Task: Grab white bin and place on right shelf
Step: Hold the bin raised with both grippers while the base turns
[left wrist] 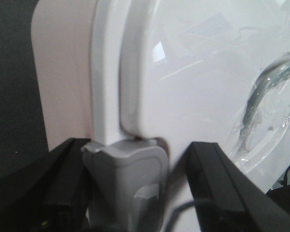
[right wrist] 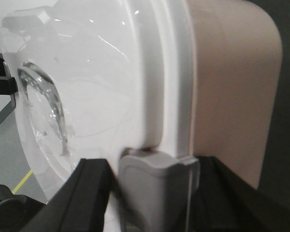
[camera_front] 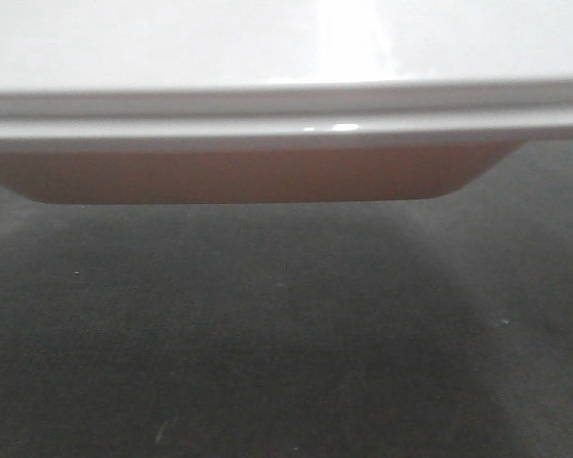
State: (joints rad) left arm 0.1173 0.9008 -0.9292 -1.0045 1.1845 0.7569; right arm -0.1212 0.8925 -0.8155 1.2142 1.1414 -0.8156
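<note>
Both sets of fingers straddle the white bin (left wrist: 193, 96): left gripper (left wrist: 130, 193) and right gripper (right wrist: 154, 193) each clasp an opposite grey latch (left wrist: 130, 179).

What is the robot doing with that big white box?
The robot is holding the white bin with both arms, one at each end. The left gripper straddles a grey latch at the lid's edge, and the right gripper does the same at the other end's grey clip. From the front camera, the bin appears lifted off the dark floor. No shelf is in view yet.
</note>
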